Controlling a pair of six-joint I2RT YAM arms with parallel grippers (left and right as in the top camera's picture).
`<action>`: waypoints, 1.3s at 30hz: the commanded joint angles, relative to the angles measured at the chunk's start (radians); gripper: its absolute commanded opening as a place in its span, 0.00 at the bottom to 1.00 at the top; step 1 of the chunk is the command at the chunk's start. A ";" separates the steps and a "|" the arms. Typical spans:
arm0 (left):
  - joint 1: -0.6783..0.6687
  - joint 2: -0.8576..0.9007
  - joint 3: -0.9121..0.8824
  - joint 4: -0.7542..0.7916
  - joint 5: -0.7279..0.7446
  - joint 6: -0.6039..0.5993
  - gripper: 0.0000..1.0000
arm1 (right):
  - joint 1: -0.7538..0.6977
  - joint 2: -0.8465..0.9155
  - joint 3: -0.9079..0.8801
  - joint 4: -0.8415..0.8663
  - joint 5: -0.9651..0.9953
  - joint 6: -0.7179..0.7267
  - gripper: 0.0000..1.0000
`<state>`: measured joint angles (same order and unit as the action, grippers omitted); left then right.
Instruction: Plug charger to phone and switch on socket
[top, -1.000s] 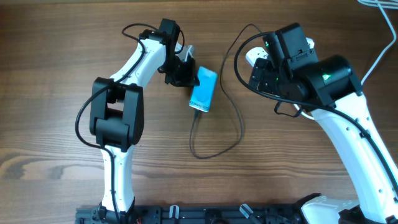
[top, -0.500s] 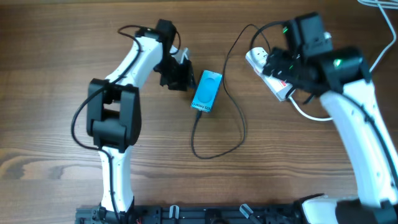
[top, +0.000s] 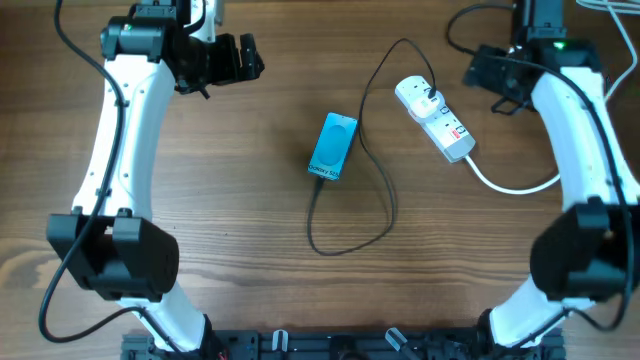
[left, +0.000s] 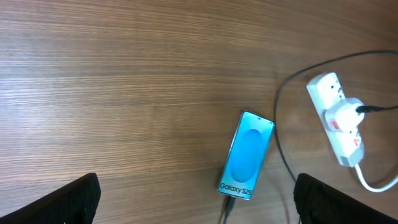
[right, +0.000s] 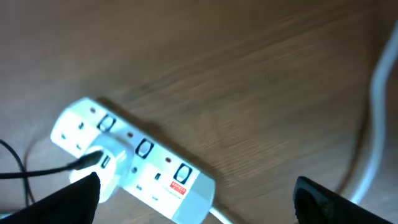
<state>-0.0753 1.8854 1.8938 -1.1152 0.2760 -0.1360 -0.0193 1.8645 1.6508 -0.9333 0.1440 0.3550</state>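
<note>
The phone (top: 332, 146) lies flat mid-table with its cyan screen up; the left wrist view shows it as well (left: 247, 154). The charger (top: 386, 200) loops from the phone's near end, where its plug tip (left: 228, 204) sits against the port, up to a white adapter (top: 427, 99) in the socket (top: 436, 120). The socket also shows in both wrist views (left: 336, 119) (right: 138, 163). My left gripper (top: 246, 56) (left: 196, 200) hangs open, high at the far left, nothing between its fingers. My right gripper (top: 492, 76) (right: 196, 202) is open above and right of the socket.
The socket's thick white cord (top: 512, 185) curves off to the right under my right arm. Another white cable (top: 602, 8) crosses the far right corner. The arm bases stand at the near edge on a black rail (top: 330, 345).
My left gripper has opened and pulled away from the phone to the far left. My right arm has drawn back from the socket toward the far right. The phone lies where it was.
</note>
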 joint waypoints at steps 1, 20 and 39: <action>0.002 0.006 -0.003 0.000 -0.031 0.008 1.00 | 0.004 0.116 -0.004 0.013 -0.075 -0.064 1.00; 0.002 0.006 -0.003 0.000 -0.031 0.008 1.00 | -0.054 0.314 -0.004 0.048 -0.146 -0.028 1.00; 0.002 0.006 -0.003 0.000 -0.031 0.008 1.00 | -0.059 0.349 -0.026 0.059 -0.243 -0.040 1.00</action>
<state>-0.0757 1.8858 1.8935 -1.1152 0.2581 -0.1360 -0.0795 2.1696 1.6367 -0.8745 -0.0788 0.3157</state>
